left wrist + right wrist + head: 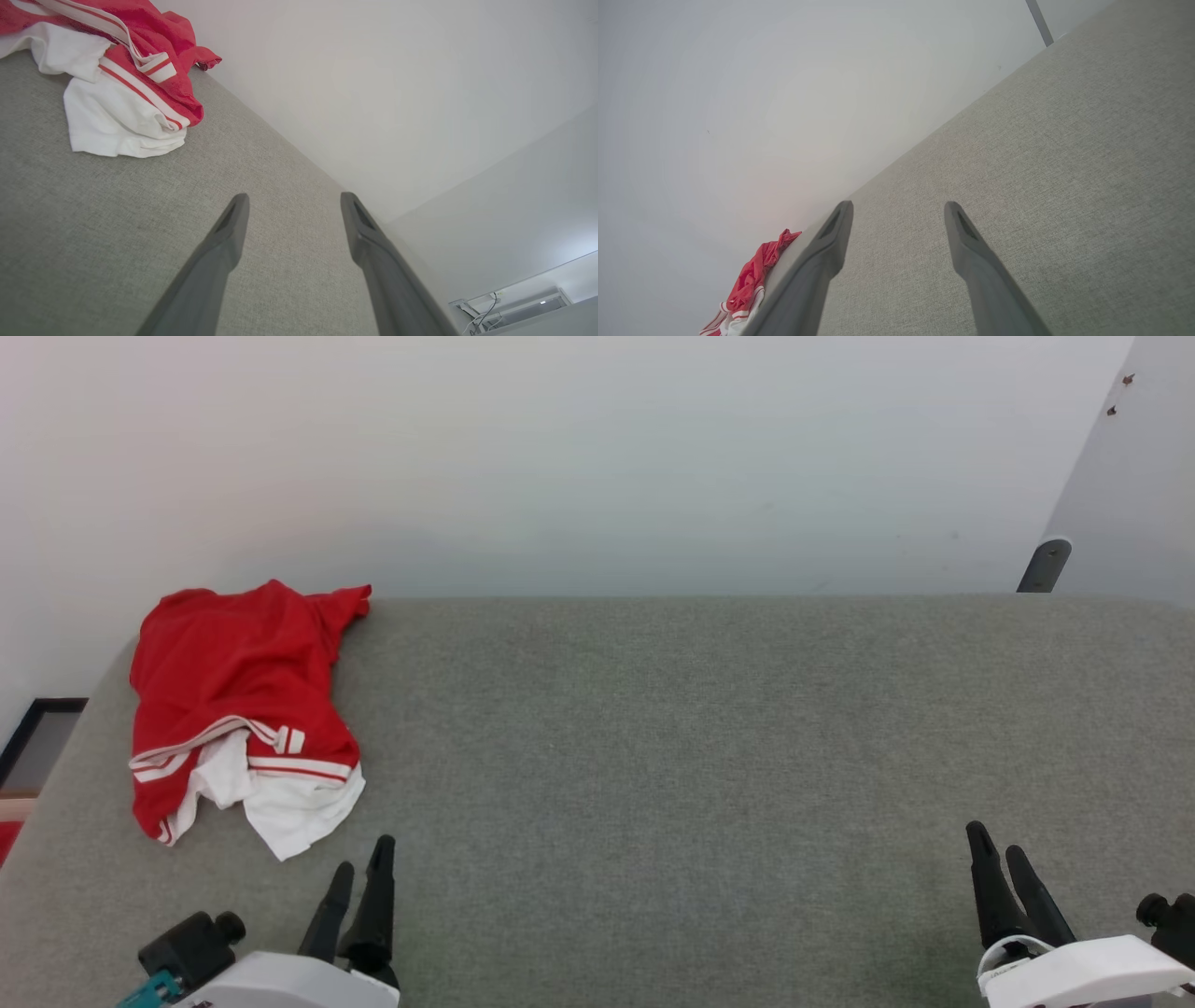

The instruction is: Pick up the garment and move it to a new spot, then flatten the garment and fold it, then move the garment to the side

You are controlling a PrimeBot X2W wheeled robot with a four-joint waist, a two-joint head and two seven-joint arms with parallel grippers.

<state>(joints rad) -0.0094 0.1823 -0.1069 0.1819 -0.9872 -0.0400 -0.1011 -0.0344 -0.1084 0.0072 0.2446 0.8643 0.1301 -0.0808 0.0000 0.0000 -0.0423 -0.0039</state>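
Both sets of jaws wide open, nothing held. Left gripper [364, 854] sits near the crumpled shirt [233, 691] (white sleeve showing) on the grey surface [653, 756]; right gripper [994, 838] well apart.

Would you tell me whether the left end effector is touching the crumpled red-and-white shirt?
Apart: the head view shows bare grey fabric between the left end effector and the crumpled red-and-white shirt.
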